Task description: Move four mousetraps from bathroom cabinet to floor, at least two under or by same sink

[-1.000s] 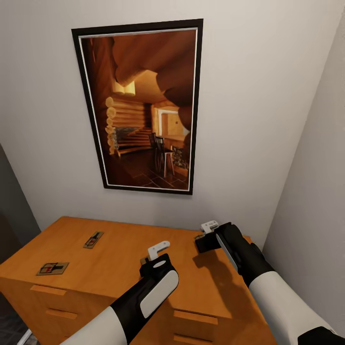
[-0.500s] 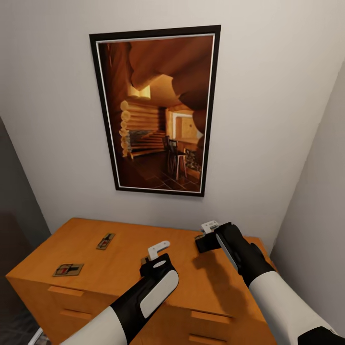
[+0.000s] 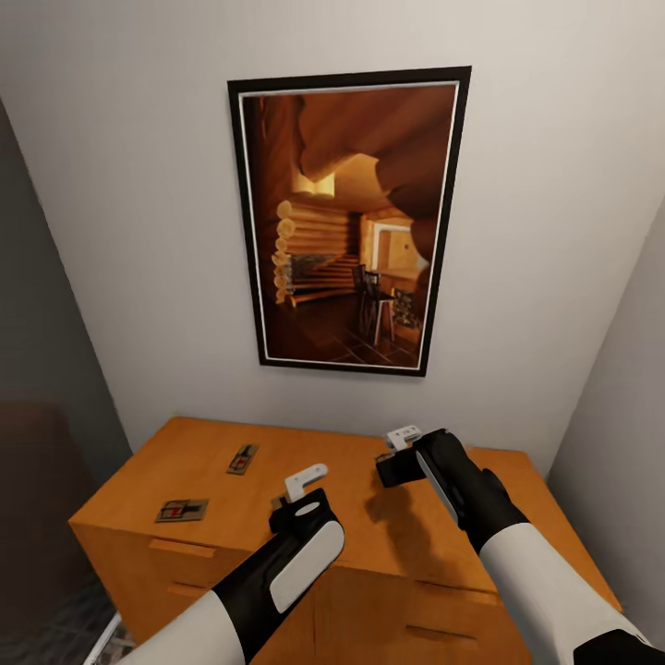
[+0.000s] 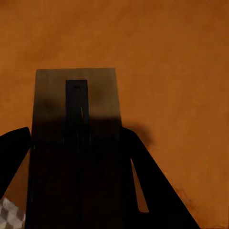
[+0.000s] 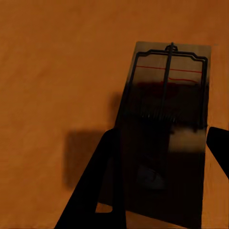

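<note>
While both my grippers clamp flat brown wooden mousetraps, left (image 4: pixel 76 143) and right (image 5: pixel 164 119), two more (image 3: pixel 182 510) (image 3: pixel 243 458) lie on the honey-orange wooden cabinet (image 3: pixel 462 554) below a black-framed log-cabin picture (image 3: pixel 351 222); no legible writing.

Soft even light in head view; wrist views dim, shadowed.

Room in home. Plain white walls (image 3: pixel 120 231) meet in corner. Big black-framed picture of log cabin room (image 3: pixel 351 222) hangs on wall. Wide honey-orange wooden cabinet with drawer fronts (image 3: pixel 212 563) stands under it. Bit of patterned tile floor (image 3: pixel 46 637) at side.
</note>
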Controlling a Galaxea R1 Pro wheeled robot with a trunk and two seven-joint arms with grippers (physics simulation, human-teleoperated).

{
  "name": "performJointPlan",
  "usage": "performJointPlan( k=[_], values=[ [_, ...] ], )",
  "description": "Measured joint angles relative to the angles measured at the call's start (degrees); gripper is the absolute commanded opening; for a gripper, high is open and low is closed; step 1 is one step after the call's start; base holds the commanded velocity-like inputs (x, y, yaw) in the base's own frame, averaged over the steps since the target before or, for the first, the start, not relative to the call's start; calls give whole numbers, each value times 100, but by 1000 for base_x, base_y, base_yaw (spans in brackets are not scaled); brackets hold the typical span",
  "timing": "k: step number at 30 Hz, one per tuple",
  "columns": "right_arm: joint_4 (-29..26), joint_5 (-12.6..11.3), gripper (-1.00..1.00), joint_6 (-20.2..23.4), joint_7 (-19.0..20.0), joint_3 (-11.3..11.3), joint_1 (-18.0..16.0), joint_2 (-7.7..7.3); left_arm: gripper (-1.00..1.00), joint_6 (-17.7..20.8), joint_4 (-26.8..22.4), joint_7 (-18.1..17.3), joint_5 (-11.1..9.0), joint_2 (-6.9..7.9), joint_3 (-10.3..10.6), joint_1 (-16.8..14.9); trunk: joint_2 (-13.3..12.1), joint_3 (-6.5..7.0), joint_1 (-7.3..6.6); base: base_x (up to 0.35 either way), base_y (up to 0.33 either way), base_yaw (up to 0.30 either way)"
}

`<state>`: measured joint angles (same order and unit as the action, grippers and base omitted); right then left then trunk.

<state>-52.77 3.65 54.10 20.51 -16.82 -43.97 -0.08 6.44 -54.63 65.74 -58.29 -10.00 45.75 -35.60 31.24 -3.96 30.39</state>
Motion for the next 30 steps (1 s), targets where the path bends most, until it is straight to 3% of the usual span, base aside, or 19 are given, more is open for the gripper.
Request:
performJointPlan(
  k=[21,30],
  values=[
    [3,-14,-100,4,1,-1,-4,1,-100,-1,-4,1,0,0,-6,-3,-832,368,-464,-195,233,0],
    [7,-6,-100,3,0,-1,-4,0,-100,1,-3,0,0,0,-3,-1,-837,368,-464,-5,7,0]
  ],
)
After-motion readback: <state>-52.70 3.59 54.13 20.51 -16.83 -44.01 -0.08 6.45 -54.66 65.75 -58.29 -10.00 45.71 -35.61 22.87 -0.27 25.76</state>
